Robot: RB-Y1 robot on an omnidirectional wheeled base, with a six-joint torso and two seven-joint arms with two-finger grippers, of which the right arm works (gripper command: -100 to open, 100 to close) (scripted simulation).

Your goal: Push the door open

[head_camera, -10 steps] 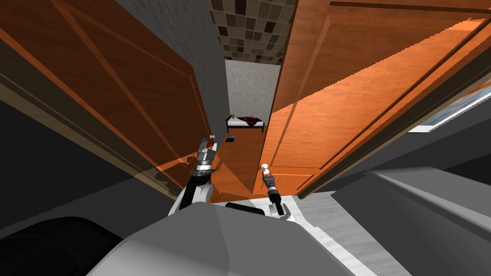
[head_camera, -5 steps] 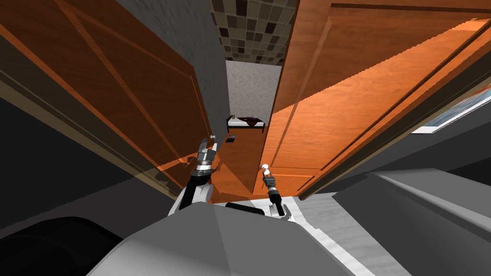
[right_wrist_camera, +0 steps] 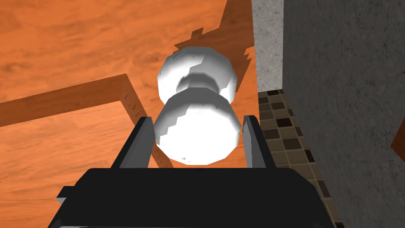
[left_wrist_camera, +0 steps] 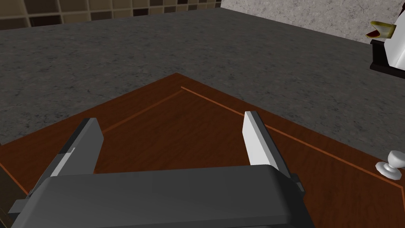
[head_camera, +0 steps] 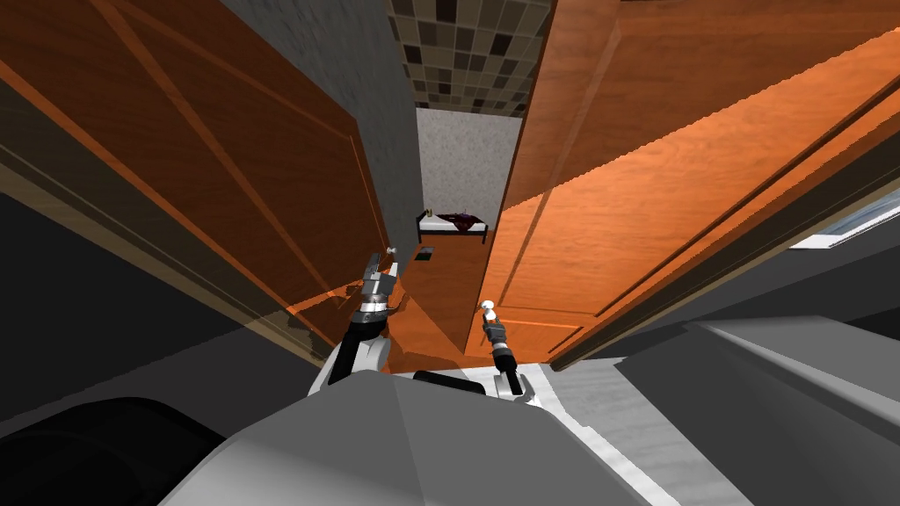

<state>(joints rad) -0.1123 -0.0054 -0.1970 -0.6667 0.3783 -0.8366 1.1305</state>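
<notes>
The orange door point(head_camera: 615, 220) stands ajar on my right. Its white round knob point(right_wrist_camera: 197, 130) sits between the fingers of my right gripper point(right_wrist_camera: 197, 136), which is shut on it; in the head view that gripper point(head_camera: 485, 309) is at the door's free edge. A second, dark brown door point(head_camera: 264, 193) stands on my left. My left gripper point(left_wrist_camera: 172, 136) is open over its panel, nothing between the fingers, with that door's small white knob point(left_wrist_camera: 389, 164) off to one side. In the head view the left gripper point(head_camera: 380, 266) is just below that knob point(head_camera: 392, 250).
Between the two doors a narrow gap shows a grey wall point(head_camera: 369, 88), a dark tiled surface point(head_camera: 466, 44) and a bed point(head_camera: 453, 227) with a dark red thing on it. A framed picture point(head_camera: 844, 230) peeks out past the orange door's frame.
The orange door has swung a little further to the right, hiding more of the framed picture. Both grippers sit almost where they were in the head view.
</notes>
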